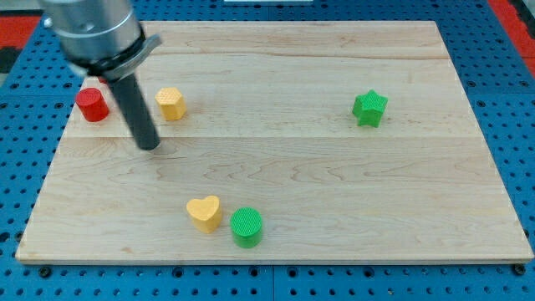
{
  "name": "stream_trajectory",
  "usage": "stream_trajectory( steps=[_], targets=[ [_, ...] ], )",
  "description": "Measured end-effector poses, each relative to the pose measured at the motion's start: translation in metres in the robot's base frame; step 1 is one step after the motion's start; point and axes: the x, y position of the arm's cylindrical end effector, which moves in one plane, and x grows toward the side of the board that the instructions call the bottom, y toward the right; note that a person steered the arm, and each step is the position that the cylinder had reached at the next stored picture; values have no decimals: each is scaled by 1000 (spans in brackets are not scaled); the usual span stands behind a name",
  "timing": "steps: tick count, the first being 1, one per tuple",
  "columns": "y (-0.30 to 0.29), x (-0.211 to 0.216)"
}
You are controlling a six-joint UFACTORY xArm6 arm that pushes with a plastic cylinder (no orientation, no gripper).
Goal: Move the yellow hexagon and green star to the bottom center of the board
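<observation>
Moving bare, holding nothing, my tip (149,144) is below-left of yellow hexagon (170,104).

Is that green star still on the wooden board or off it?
On. The green star sits flat on the board, inside its right edge.

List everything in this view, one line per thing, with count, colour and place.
yellow hexagon: one, yellow, upper left of the board
green star: one, green, upper right
red cylinder: one, red, far left, near the edge
yellow heart: one, yellow, bottom centre, just left of the green cylinder
green cylinder: one, green, bottom centre
board: one, pale wood, fills most of the view
pegboard: one, blue, under and around the board
my tip: one, dark rod end, below and left of the hexagon, right of the red cylinder, touching neither
</observation>
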Motion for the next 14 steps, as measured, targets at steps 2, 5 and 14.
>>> stream_trajectory(
  steps=[2, 5, 14],
  targets=[
    [53, -106],
    [35, -23],
    [244, -35]
  ],
)
